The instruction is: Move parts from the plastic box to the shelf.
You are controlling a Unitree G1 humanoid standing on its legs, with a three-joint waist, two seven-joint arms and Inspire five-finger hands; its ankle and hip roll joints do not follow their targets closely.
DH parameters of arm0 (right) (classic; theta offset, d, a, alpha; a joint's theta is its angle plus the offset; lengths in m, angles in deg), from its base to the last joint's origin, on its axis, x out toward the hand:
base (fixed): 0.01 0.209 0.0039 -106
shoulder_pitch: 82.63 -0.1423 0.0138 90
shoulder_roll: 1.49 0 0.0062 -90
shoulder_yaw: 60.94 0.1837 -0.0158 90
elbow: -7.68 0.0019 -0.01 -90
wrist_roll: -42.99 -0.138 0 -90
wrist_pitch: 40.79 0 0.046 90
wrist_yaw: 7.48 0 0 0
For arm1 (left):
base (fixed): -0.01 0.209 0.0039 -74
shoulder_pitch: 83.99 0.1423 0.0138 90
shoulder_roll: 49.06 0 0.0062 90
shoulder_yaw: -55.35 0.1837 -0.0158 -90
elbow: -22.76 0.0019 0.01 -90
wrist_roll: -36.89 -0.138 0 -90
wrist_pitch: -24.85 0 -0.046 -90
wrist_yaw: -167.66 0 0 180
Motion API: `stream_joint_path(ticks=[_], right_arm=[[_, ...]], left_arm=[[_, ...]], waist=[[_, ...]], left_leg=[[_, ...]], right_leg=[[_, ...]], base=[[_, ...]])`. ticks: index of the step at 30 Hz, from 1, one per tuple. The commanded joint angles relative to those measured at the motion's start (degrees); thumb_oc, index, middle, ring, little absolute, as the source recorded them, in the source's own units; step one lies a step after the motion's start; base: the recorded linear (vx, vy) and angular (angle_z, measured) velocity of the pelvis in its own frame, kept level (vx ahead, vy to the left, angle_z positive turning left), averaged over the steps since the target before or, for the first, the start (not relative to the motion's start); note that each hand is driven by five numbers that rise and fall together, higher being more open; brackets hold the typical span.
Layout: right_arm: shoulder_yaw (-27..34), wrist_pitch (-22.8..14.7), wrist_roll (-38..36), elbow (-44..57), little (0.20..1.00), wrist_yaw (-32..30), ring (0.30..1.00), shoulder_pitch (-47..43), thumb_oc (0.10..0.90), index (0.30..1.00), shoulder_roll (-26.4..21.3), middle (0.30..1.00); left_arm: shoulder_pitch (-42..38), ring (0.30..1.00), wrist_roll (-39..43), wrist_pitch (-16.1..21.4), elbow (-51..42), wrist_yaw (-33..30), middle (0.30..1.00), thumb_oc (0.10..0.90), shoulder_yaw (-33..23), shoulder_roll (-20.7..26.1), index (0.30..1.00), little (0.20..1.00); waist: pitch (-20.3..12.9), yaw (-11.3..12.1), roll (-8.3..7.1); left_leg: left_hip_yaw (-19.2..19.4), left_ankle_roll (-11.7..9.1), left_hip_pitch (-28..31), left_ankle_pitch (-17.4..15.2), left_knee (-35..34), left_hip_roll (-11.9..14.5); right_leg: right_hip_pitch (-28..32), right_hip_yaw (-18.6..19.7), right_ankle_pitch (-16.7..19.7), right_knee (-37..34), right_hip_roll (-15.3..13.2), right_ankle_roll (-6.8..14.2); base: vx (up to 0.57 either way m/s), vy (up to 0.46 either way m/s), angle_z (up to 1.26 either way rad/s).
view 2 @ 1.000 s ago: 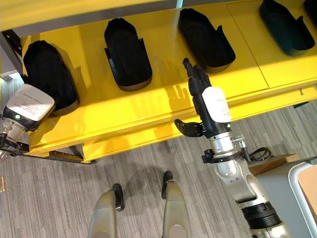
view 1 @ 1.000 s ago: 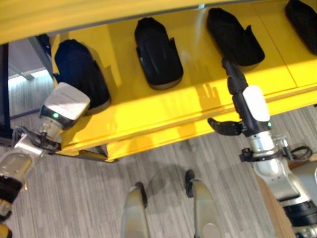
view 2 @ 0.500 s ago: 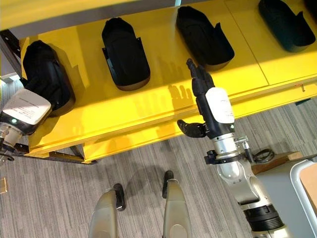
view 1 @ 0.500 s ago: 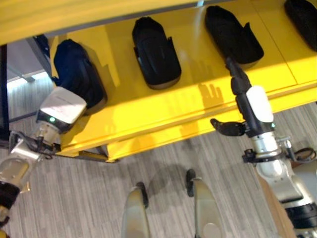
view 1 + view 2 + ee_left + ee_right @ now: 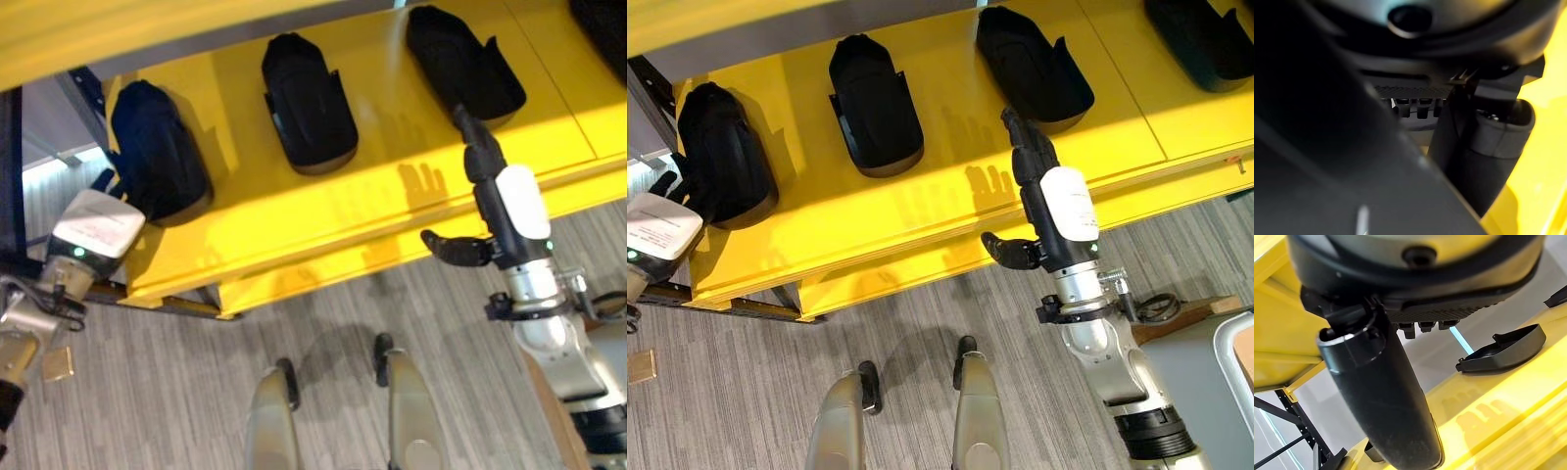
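A: What's the biggest thing here, and what sits on it?

B: The yellow shelf [image 5: 950, 211]. Black parts lie on it in a row, well apart: a leftmost part [image 5: 725, 157], a second part [image 5: 874, 103], a third part [image 5: 1034, 64] and a fourth part [image 5: 1200, 39] at the right edge.

A: What has changed over the last second?

B: The left hand [image 5: 671, 186] has dropped back from the leftmost part toward the shelf's left end; that part stays where it was. Its dark fingers now show just beside the part's lower left edge. They are spread, not curled.

A: And the other one?

B: The right hand [image 5: 1031, 162] has barely moved. It hovers over the shelf's front edge, fingers straight and slightly apart, pointing at the third part, thumb sticking out sideways, holding nothing.

A: Any writing?

B: There is faint print on the white cover [image 5: 656, 227] on the back of the left hand, too small to read.
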Motion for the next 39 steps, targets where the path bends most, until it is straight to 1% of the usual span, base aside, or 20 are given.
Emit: stream_joint_path(ticks=[1,8,14,16,18,19,20,24,27,30,31,32,35,36,38,39], right_arm=[[6.3,-3.0,-1.8,8.1,1.000,-2.4,1.000,-0.7,0.900,1.000,-1.0,1.000],[6.5,-2.9,-1.8,8.2,1.000,-2.3,1.000,-0.3,0.900,1.000,-0.7,1.000],[7.0,-3.1,-1.8,8.5,1.000,-2.3,1.000,0.2,0.900,1.000,-0.5,1.000],[7.7,-3.0,-1.8,8.5,1.000,-2.4,1.000,0.6,0.900,1.000,-0.2,1.000],[8.1,-2.9,-1.9,8.5,1.000,-2.3,1.000,0.8,0.900,1.000,-0.1,1.000],[8.0,-2.9,-1.9,8.5,1.000,-2.3,1.000,0.7,0.900,1.000,-0.1,1.000],[8.4,-2.8,-1.8,8.6,1.000,-2.2,1.000,1.1,0.900,1.000,0.3,1.000],[9.0,-2.6,-1.8,9.1,1.000,-1.7,1.000,1.7,0.900,1.000,1.0,1.000],[9.4,-2.3,-1.9,9.2,1.000,-1.4,1.000,2.0,0.900,1.000,1.4,1.000],[9.3,-1.9,-1.9,9.2,1.000,-1.0,1.000,1.9,0.900,1.000,1.8,1.000],[9.3,-1.8,-1.9,9.3,1.000,-0.9,1.000,1.9,0.900,1.000,1.7,1.000],[9.4,-1.6,-2.0,9.3,1.000,-0.7,1.000,1.8,0.900,1.000,2.3,1.000],[9.1,-1.3,-2.6,9.3,1.000,-0.2,1.000,1.8,0.900,1.000,3.0,1.000],[8.9,-1.1,-3.1,9.2,1.000,0.0,1.000,1.8,0.900,1.000,3.3,1.000],[8.1,-0.9,-3.3,9.1,1.000,0.2,1.000,1.6,0.900,1.000,3.8,1.000],[8.1,-0.8,-3.5,9.1,1.000,0.4,1.000,1.6,0.900,1.000,4.1,1.000]], left_arm=[[3.9,1.000,1.3,-5.3,4.3,-1.5,1.000,0.900,-11.3,10.4,1.000,1.000],[5.2,1.000,2.4,-5.7,4.2,-2.2,1.000,0.900,-13.7,9.9,1.000,1.000],[6.6,1.000,4.0,-6.7,3.2,-3.8,1.000,0.900,-17.7,8.4,1.000,1.000],[9.6,1.000,5.1,-7.6,0.6,-5.3,1.000,0.900,-23.0,6.6,1.000,1.000],[11.5,1.000,6.0,-7.9,-1.2,-6.1,1.000,0.900,-26.0,5.3,1.000,1.000],[11.8,1.000,6.0,-7.9,-1.4,-6.1,1.000,0.900,-26.3,5.2,1.000,1.000],[12.4,1.000,7.2,-8.1,-3.5,-6.9,1.000,0.900,-28.5,3.6,1.000,1.000],[17.1,1.000,8.9,-7.8,-9.2,-8.9,1.000,0.900,-35.5,-0.5,1.000,1.000],[18.7,1.000,9.9,-8.0,-12.4,-9.9,1.000,0.900,-38.6,-3.5,1.000,1.000],[18.7,1.000,11.1,-7.3,-15.9,-10.3,1.000,0.900,-39.5,-6.9,1.000,1.000],[18.9,1.000,11.1,-7.3,-16.1,-10.2,1.000,0.900,-39.6,-7.1,1.000,1.000],[18.5,1.000,12.6,-6.3,-18.3,-10.4,1.000,0.900,-39.3,-9.6,1.000,1.000],[17.5,1.000,14.0,-4.2,-23.2,-11.0,1.000,0.900,-38.6,-13.6,1.000,1.000],[17.0,1.000,15.2,-2.9,-25.7,-11.0,1.000,0.900,-37.4,-16.4,1.000,1.000],[15.4,1.000,17.2,-0.8,-29.2,-10.7,1.000,0.900,-35.0,-19.3,1.000,1.000],[15.2,1.000,18.6,0.3,-30.4,-10.1,1.000,0.900,-34.2,-20.7,1.000,1.000]], waist=[[-6.1,1.5,-0.38],[-6.1,1.6,-0.01],[-6.3,1.9,0.22],[-6.5,2.2,0.36],[-6.5,2.5,0.46],[-6.5,2.4,0.44],[-6.6,2.8,0.51],[-6.6,3.1,0.42],[-6.7,3.2,0.21],[-6.7,3.2,-0.16],[-6.6,3.2,-0.09],[-6.7,3.2,-0.42],[-6.7,3.2,-0.78],[-6.8,3.1,-1.09],[-6.8,3.1,-1.54],[-6.8,3.0,-1.84]], left_leg=[[-1.2,-1.1,3.2,0.5,-3.0,0.0],[-1.3,-1.1,3.4,0.6,-3.2,-0.1],[-1.2,-1.1,3.6,0.7,-3.2,-0.1],[-1.3,-1.2,3.8,0.6,-3.2,-0.1],[-1.4,-1.1,3.9,0.6,-3.1,-0.1],[-1.4,-1.1,3.9,0.6,-3.1,-0.1],[-1.5,-1.1,4.0,0.6,-3.2,-0.2],[-1.4,-1.2,4.2,0.6,-3.4,-0.1],[-1.4,-1.1,4.3,0.6,-3.6,0.0],[-1.5,-1.1,4.5,0.7,-3.8,0.1],[-1.5,-1.1,4.5,0.7,-3.9,0.1],[-1.6,-1.0,4.6,0.7,-4.0,0.1],[-1.6,-1.0,4.7,0.8,-4.2,0.1],[-1.7,-1.0,4.9,0.9,-4.5,0.1],[-1.7,-1.0,5.3,0.4,-4.5,0.3],[-1.7,-1.0,5.2,0.9,-4.7,0.3]], right_leg=[[4.5,0.0,3.7,-4.4,-4.6,4.5],[4.5,0.1,3.6,-4.3,-4.7,4.5],[4.8,0.1,3.6,-4.3,-4.7,4.4],[4.9,0.1,3.6,-4.2,-4.7,4.3],[5.0,0.0,3.5,-4.1,-4.6,4.2],[5.0,0.0,3.5,-4.1,-4.6,4.2],[5.0,0.0,3.5,-4.0,-4.6,4.1],[5.1,0.0,3.5,-4.0,-4.5,3.8],[5.2,0.0,3.7,-4.3,-4.3,3.7],[5.4,-0.1,3.8,-4.6,-4.1,3.5],[5.4,-0.1,3.8,-4.6,-4.1,3.5],[5.4,0.0,3.9,-4.6,-4.1,3.4],[5.6,-0.2,3.9,-4.7,-3.9,3.2],[5.9,-0.4,3.9,-4.8,-3.9,3.2],[6.5,-0.6,3.3,-4.8,-3.8,3.3],[6.5,-0.6,3.8,-5.2,-3.8,3.2]], base=[[0.00,0.000,0.00],[0.00,0.000,0.00],[0.00,0.000,0.00],[0.00,0.000,0.00],[0.00,0.000,0.00],[0.00,0.000,0.00],[0.00,0.000,0.00],[0.00,0.000,0.00],[0.00,0.000,0.00],[0.00,0.000,0.00],[0.00,0.000,0.00],[0.00,0.000,0.00],[0.00,-0.005,0.02],[0.01,-0.017,0.07],[0.02,-0.025,0.06],[0.01,-0.018,0.04]])
